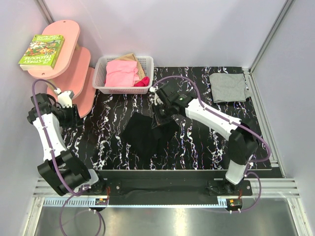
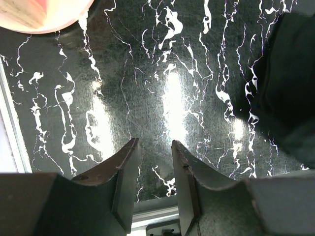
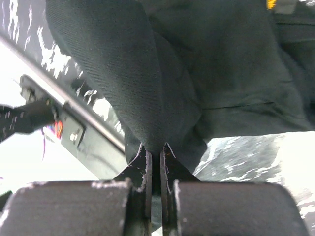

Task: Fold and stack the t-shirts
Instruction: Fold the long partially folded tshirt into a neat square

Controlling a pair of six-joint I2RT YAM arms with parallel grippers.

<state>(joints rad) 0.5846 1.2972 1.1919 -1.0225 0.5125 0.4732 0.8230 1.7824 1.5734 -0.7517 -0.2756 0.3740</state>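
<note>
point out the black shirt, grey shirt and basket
black shirt (image 1: 144, 135), top view, middle of the cloth
grey shirt (image 1: 227, 87), top view, middle of the fold
basket (image 1: 100, 73), top view, left wall

Black marble table (image 1: 197, 147); pink shelf (image 1: 74, 59); pale walls (image 1: 197, 29).

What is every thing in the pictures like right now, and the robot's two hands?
Black cloth t-shirt: crumpled on the table, one fold pinched.
Light grey cloth t-shirt: folded, lying flat at the far right corner.
White plastic mesh basket: filled with pink clothes.
Green paperback book: closed, flat on the pink shelf.
Left hand: open, empty, over bare table.
Right hand: shut on the black t-shirt.
</note>
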